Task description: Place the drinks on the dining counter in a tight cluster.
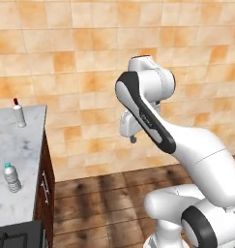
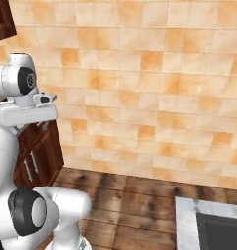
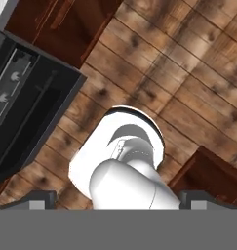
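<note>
Gripper (image 1: pixel 133 139) hangs in mid-air in front of the tiled wall (image 1: pixel 90 58), above the wood floor (image 1: pixel 99 198), pointing down; fingers spread wide, nothing between them. In the hand view the finger tips (image 3: pixel 39 199) stand far apart at the bottom edge. Marble counter (image 1: pixel 27 145) at left carries two drinks: slim white red-capped bottle (image 1: pixel 19 114) upright near its far right corner, and small clear blue-capped water bottle (image 1: pixel 12 177) upright nearer the camera, well apart from the first. Both stand well clear of the gripper.
</note>
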Motion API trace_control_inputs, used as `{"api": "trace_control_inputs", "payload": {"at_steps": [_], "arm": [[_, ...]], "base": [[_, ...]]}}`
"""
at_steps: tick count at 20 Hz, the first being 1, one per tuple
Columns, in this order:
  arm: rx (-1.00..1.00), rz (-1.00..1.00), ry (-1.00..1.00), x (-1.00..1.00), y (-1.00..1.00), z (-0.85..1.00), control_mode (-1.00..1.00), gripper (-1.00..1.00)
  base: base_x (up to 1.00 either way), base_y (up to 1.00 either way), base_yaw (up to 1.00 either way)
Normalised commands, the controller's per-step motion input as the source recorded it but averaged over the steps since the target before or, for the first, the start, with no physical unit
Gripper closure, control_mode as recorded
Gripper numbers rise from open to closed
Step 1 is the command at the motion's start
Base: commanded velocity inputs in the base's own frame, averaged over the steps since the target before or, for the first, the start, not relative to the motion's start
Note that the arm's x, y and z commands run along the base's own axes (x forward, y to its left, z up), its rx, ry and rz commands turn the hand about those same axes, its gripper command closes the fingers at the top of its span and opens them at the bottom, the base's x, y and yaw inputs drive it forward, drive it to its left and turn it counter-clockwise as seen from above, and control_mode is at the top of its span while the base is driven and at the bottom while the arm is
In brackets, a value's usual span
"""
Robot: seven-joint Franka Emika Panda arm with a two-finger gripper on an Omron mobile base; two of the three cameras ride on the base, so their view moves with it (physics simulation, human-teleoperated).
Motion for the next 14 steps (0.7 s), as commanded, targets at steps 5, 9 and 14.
{"api": "trace_control_inputs", "payload": {"at_steps": [5,9,14], "arm": [[0.00,0.00,0.00,0.00,0.00,0.00,1.00,-1.00],[0.00,0.00,0.00,0.00,0.00,0.00,1.00,-1.00],[0.00,0.00,0.00,0.00,0.00,0.00,1.00,-1.00]], "base": [[0.38,0.24,0.57],[0.29,0.19,0.68],[0.59,0.11,0.54]]}}
